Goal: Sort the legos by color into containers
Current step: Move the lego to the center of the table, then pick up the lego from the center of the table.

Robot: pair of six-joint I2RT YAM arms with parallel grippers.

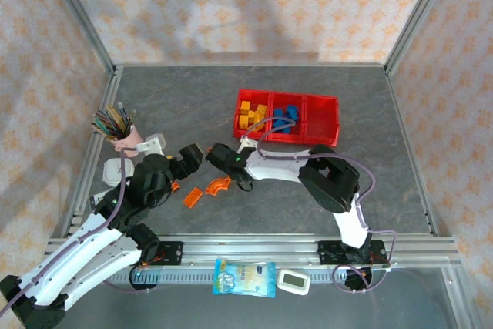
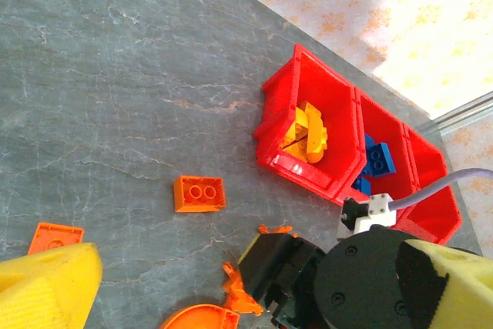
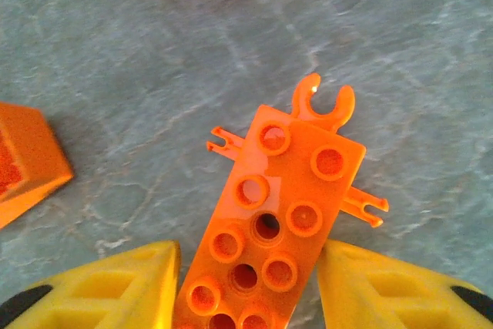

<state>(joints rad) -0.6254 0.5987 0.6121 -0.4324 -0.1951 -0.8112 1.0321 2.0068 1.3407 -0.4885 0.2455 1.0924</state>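
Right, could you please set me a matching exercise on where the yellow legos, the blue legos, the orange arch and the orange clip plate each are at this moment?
Things:
1. yellow legos
2. blue legos
3. orange arch
4. orange clip plate

Places:
A. between the fingers of the right gripper
B. in the middle bin
C. on the table, nearer the arms than the bins
D. in the leftmost bin of the top view

Pairs: 1-D, 2-B, 3-C, 4-A.
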